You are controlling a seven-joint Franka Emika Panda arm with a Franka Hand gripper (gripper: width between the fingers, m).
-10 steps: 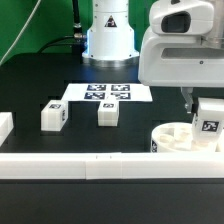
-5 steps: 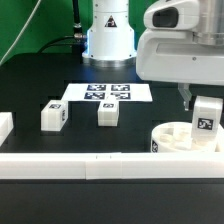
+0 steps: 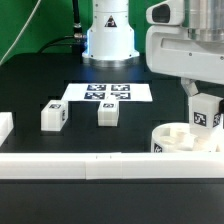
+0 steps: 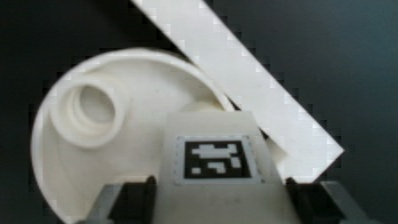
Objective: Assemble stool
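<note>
The round white seat (image 3: 184, 140) lies at the front right of the table against the white rail; in the wrist view the seat (image 4: 98, 100) shows a raised socket. My gripper (image 3: 204, 112) is shut on a white block leg (image 3: 206, 112) with a black-and-white tag and holds it just above the seat's right side. In the wrist view the gripper (image 4: 217, 196) has a finger on each side of the held leg (image 4: 217, 160). Two more tagged legs (image 3: 54, 116) (image 3: 108, 113) stand on the black table at the left and middle.
The marker board (image 3: 108, 93) lies flat behind the two loose legs. A long white rail (image 3: 90, 165) runs along the front edge, and shows in the wrist view (image 4: 240, 75) next to the seat. A white block (image 3: 4, 127) sits at the far left. The arm base (image 3: 108, 35) stands at the back.
My gripper with the held leg has stayed about where it was, over the seat. The other legs have not moved.
</note>
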